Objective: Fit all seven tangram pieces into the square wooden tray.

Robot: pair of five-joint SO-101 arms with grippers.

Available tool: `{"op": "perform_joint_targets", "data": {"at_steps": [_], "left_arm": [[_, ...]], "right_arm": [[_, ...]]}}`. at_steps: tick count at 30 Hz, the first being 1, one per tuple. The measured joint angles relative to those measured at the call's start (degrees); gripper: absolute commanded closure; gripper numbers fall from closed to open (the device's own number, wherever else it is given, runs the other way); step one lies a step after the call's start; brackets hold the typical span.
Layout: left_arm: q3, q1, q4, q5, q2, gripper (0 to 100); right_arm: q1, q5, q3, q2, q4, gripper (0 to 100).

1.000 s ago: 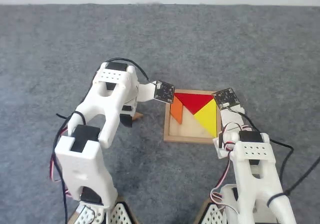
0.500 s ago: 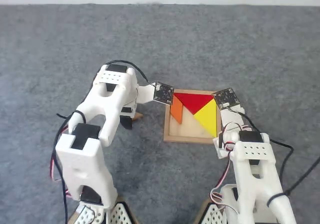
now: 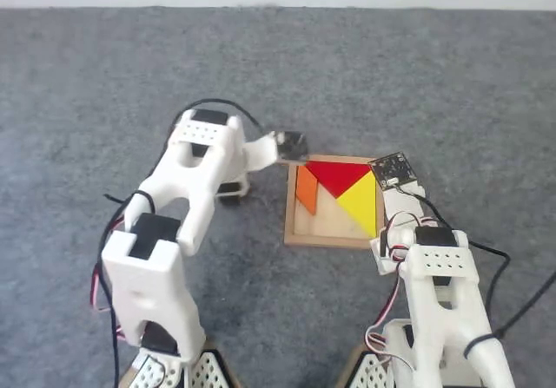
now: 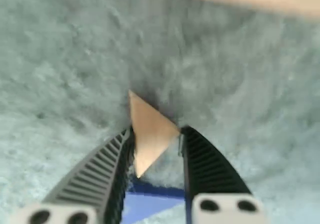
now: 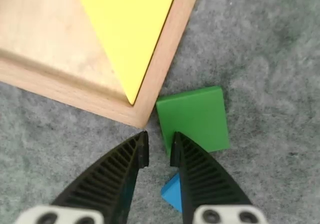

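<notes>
Left pincer (image 4: 155, 134) clenched on a pale wooden triangle (image 4: 145, 116), held over the grey carpeted surface (image 3: 391, 75) beside the square wooden tray (image 3: 330, 240). Inside the tray lie a red triangle (image 3: 340, 175), a yellow triangle (image 3: 360, 204) and an orange parallelogram (image 3: 307, 190). Right pincer (image 5: 157, 151), fingers narrowly parted and grasping nothing, hangs off the tray's corner, at the edge of a green square (image 5: 195, 116) lying just outside the rim, with a blue piece (image 5: 172, 191) close by.
</notes>
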Motion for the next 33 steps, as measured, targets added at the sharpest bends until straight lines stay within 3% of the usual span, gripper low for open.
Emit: {"op": "perform_joint_targets", "data": {"at_steps": [7,11,14,18,26,33], "left_arm": [[-14.86,7.91,13.71,22.15,0.70,90],[-17.85,12.40,15.82,32.18,0.70,94],[-17.85,13.36,16.00,33.93,0.70,94],[-17.85,12.22,15.56,34.90,0.70,86],[-16.97,-0.35,13.80,35.34,0.70,84],[-9.49,-1.67,8.53,38.77,4.31,83]], "right_arm": [[0.00,0.00,0.00,0.00,0.00,90.4],[0.00,0.00,0.00,0.00,0.00,90.4],[0.00,0.00,0.00,0.00,0.00,90.4],[0.00,0.00,0.00,0.00,0.00,90.4],[0.00,0.00,0.00,0.00,0.00,90.4],[0.00,0.00,0.00,0.00,0.00,90.5]]}}
